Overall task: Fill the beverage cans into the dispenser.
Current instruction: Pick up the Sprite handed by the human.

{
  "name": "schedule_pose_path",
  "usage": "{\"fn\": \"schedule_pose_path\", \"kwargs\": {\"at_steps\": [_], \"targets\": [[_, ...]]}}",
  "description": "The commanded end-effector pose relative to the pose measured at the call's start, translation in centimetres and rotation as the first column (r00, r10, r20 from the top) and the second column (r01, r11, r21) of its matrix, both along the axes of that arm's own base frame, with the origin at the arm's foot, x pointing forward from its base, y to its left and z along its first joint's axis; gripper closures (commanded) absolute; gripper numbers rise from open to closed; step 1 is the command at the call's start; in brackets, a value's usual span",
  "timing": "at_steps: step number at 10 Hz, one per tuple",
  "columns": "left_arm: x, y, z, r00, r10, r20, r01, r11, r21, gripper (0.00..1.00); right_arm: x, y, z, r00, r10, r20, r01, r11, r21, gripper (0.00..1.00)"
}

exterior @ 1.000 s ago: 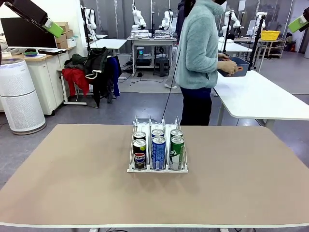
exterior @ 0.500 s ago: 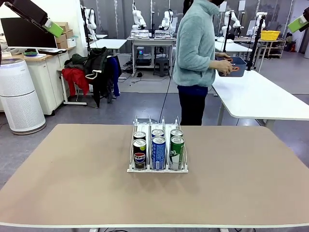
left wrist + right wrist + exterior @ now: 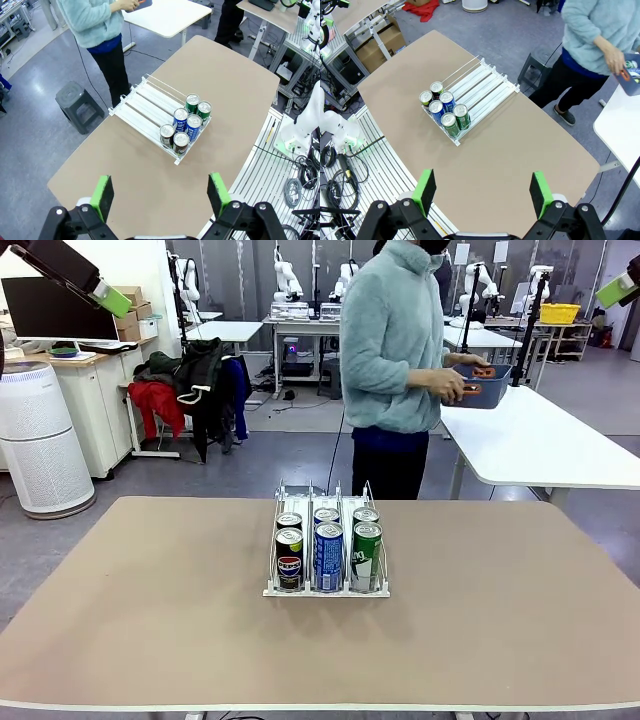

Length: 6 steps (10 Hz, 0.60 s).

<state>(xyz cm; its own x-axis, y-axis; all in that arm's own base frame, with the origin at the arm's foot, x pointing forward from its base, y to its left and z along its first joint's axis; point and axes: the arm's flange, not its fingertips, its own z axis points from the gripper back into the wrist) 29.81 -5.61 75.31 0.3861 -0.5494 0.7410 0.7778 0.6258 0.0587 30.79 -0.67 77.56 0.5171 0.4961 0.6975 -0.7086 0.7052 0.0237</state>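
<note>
Dispenser (image 3: 327, 501) at table centre holds six beverage cans (image 3: 328, 558), two per lane, at the near end; far lane sections vacant. Left gripper (image 3: 161, 192) and right gripper (image 3: 483, 191) spread wide, empty, high above the table. Person at far right carries a blue bin (image 3: 483, 386); loading judged partial.

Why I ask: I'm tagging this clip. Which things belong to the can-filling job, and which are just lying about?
Job: dispenser; six beverage cans in it.
Lying about: air purifier; draped clothes; grey stool; yellow crate.
</note>
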Motion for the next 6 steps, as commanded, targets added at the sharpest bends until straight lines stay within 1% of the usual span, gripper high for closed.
{"fn": "schedule_pose_path", "kwargs": {"at_steps": [1,6], "targets": [[0.07,-0.05,-0.02,1.000,0.006,-0.009,-0.006,1.000,-0.007,0.00,0.01,0.09,-0.01,1.000,0.004,0.000,-0.004,1.000,0.000,0.00],[0.07,-0.05,-0.02,1.000,0.006,-0.009,-0.006,1.000,-0.007,0.00,0.01,0.09,-0.01,1.000,0.004,0.000,-0.004,1.000,0.000,0.00]]}}
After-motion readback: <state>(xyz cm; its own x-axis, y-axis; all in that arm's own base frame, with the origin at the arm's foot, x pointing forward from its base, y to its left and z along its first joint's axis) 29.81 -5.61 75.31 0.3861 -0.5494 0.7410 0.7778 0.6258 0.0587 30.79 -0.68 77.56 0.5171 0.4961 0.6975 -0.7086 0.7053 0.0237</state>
